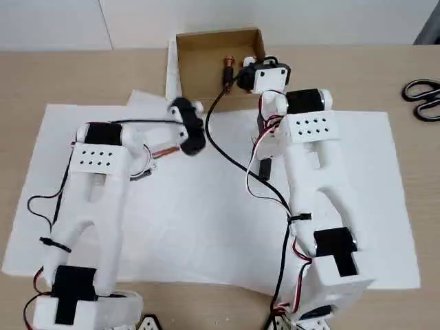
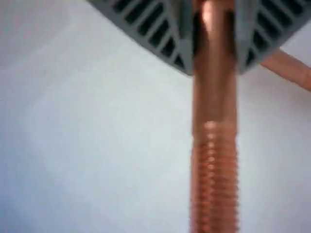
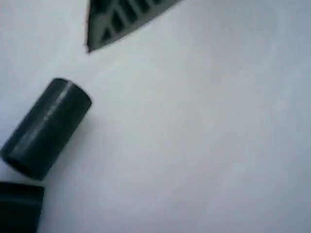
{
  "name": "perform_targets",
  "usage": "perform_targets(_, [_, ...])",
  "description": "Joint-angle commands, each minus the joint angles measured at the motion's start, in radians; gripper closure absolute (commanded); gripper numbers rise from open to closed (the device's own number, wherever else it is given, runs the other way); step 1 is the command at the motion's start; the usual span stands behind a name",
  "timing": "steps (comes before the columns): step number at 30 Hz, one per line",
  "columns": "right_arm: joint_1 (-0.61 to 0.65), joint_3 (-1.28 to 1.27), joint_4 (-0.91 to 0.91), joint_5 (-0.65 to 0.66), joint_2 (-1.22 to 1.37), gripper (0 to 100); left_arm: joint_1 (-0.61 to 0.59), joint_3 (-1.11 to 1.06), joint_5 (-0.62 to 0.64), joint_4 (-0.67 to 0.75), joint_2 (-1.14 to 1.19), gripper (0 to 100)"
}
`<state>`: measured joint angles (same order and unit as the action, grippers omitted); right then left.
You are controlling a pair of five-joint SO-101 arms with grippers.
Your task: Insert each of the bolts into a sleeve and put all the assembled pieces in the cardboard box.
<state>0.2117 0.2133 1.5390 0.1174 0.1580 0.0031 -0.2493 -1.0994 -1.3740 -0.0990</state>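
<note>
Wooden table (image 1: 69, 75) with a big white sheet (image 1: 192, 220) laid across most of it. Left gripper (image 2: 214, 48) clamped tight on a copper bolt (image 2: 214, 145), smooth shank pinched between the fingers (image 2: 146, 29), threaded end poking out past them over the sheet. Second bolt (image 2: 291, 70) lying on the sheet close by, partly tucked behind one finger. From above, sitting around 11 o'clock from the sheet's middle.

Right gripper (image 1: 265, 75) up at 1 o'clock, right by the cardboard box (image 1: 185, 48); honestly can't tell if apart or together. Under its camera, a dark sleeve (image 3: 46, 128) lying on its side on the sheet, another sleeve (image 3: 18, 206) near it.

Box off the sheet at 12 o'clock, with one copper-topped dark piece (image 1: 227, 69) lying inside. Scissors (image 1: 423, 97) way out at 2 o'clock on bare wood.
</note>
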Motion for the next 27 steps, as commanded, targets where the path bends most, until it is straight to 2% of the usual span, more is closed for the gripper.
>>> perform_targets(1, [0.002, 0.003, -0.015, 0.009, -0.004, 83.7, 0.005, 0.045, -0.133, 0.003, 0.034, 99])
perform_targets(5, [0.002, 0.003, -0.015, 0.009, -0.004, 83.7, 0.023, 0.058, -0.213, 0.060, 0.129, 99])
perform_targets(11, [0.004, 0.003, -0.015, 0.009, -0.004, 83.7, 0.055, 0.067, -0.226, 0.239, 0.239, 99])
perform_targets(18, [0.004, 0.003, -0.015, 0.009, -0.004, 83.7, 0.086, 0.068, -0.222, 0.275, 0.295, 99])
perform_targets(20, [0.004, 0.003, -0.015, 0.009, -0.004, 83.7, 0.083, 0.068, -0.219, 0.273, 0.293, 96])
perform_targets(23, [0.004, 0.003, -0.015, 0.009, -0.002, 83.7, 0.080, 0.091, -0.137, 0.269, 0.295, 90])
perform_targets(27, [0.004, 0.002, -0.015, 0.009, -0.002, 83.7, 0.081, 0.101, -0.094, 0.267, 0.292, 88])
